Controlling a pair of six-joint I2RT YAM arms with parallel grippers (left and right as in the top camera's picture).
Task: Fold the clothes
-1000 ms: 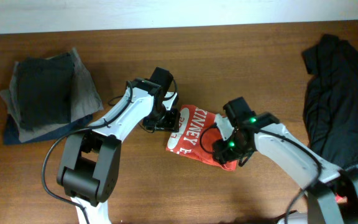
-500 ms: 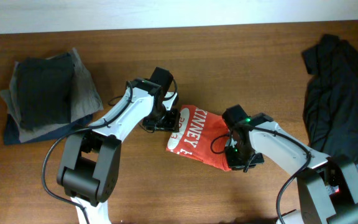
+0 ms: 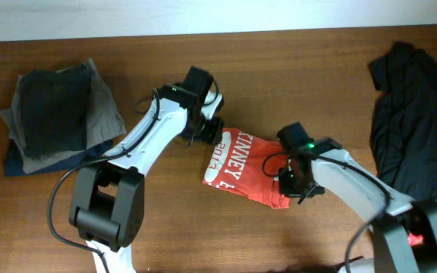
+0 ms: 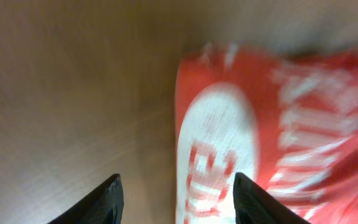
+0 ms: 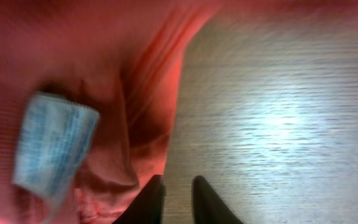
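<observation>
Plainly, the red-orange T-shirt (image 3: 241, 163) lies bunched mid-tabletop (image 3: 302, 68) between both arms. The left jaws stand apart over its emblem edge and the right jaws sit nearly together at its hem. Neither pinches cloth, so a pull would not drag the fold open.

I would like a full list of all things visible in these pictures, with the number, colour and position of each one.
T-shirt: 1, red-orange, white lettering, table centre
care label: 1, pale, on the T-shirt
black garment: 1, black, unfolded, table's right edge
folded pile: 1, black, grey, dark blue, table's left
table: 1, brown wood
left arm: 1, white and black
right arm: 1, white and black
left end effector: 1, black, over T-shirt's left end
right end effector: 1, black, beside T-shirt's right edge
</observation>
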